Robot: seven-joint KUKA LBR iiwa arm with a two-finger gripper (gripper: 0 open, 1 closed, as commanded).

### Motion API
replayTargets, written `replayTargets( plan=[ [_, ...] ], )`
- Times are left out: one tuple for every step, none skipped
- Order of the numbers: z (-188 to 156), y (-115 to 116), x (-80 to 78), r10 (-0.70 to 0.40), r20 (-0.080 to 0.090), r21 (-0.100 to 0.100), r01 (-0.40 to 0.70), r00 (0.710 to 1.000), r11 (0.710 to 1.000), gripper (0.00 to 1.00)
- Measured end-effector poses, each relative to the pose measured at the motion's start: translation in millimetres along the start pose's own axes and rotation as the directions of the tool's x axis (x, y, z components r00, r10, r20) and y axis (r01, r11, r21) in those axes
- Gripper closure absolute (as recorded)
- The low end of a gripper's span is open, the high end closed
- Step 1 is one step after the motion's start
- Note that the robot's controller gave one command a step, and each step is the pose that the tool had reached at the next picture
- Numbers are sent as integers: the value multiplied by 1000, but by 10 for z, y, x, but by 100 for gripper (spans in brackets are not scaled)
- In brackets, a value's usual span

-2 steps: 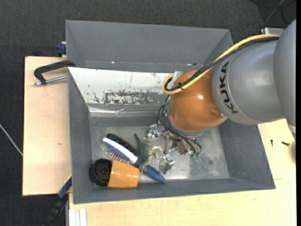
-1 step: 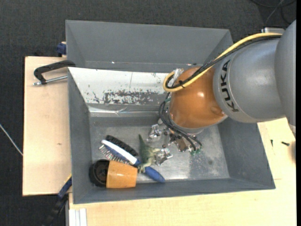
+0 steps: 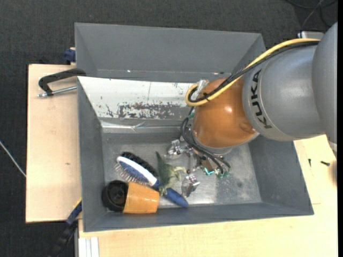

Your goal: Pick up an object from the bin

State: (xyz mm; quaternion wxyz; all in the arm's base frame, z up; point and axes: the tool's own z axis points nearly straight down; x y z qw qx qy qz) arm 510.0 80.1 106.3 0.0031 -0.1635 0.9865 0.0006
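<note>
Grey metal bin (image 3: 252, 159) | gripper (image 3: 183, 167) low over the floor's middle, fingers spread apart | olive-green floppy thing (image 3: 167, 171) just left of the fingers, contact cannot be told | blue-and-white brush (image 3: 136, 170) and orange cup (image 3: 140, 198) with black end heaped front-left, touching.

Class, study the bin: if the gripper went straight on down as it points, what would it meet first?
Most likely the small green thing just below the gripper, right of the blue-and-white brush; if it misses, the bin floor. Depth is unclear from above.
</note>
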Motion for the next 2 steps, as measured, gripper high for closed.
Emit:
replayTargets(
  plan=[
    [-21,-12,-30,3,12,2,-3,1000,1000,100],
    [-1182,11,-153,-163,7,3,163,987,987,100]
  ],
)
